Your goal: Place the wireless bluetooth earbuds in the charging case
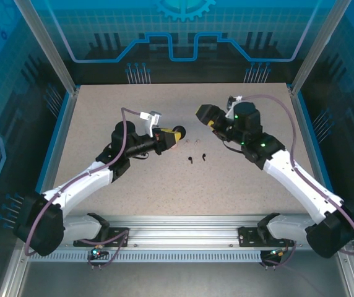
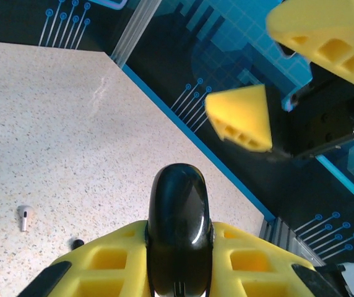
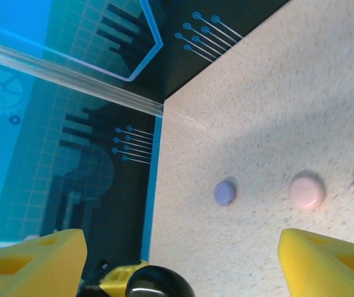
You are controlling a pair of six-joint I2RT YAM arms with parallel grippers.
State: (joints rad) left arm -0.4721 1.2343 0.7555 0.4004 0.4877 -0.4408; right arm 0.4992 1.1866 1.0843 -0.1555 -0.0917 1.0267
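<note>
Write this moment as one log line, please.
left gripper: shut on glossy black round case | right gripper: open | tiny stemmed earbuds: loose on speckled table

Left claw (image 2: 178, 263) clamping black charging case (image 2: 178, 207), right claw (image 2: 283, 74) spread wide above, pale earbuds (image 2: 23, 218) on table (image 2: 59, 136)

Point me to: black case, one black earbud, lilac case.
black case (image 2: 178, 213): left wrist view, glossy top of its shell.
black earbud (image 1: 191, 160): top view, body of the left one of the pair.
lilac case (image 3: 225, 192): right wrist view, middle of its dome.
</note>
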